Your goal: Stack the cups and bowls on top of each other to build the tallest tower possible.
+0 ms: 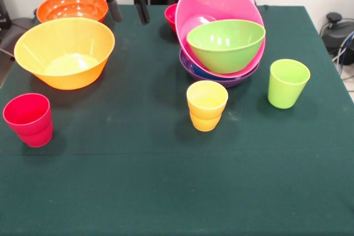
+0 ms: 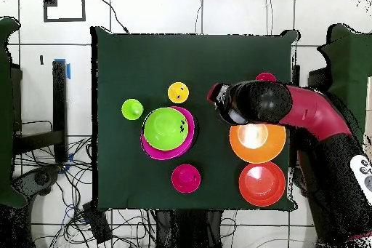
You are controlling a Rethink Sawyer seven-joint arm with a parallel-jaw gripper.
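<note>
The tower stands right of centre: a purple bowl lowest, a blue rim showing in it, a large pink bowl tilted on top, and a lime green bowl inside the pink one. A small red bowl sits just behind the tower. The light orange bowl and red-orange bowl stand at the left. The red cup, yellow cup and lime green cup stand alone. My gripper hangs open and empty high above the table's middle.
In the overhead view my arm reaches in from the right over the light orange bowl and partly covers the red cup. The green tablecloth covers the whole table. Cables lie on the floor around it.
</note>
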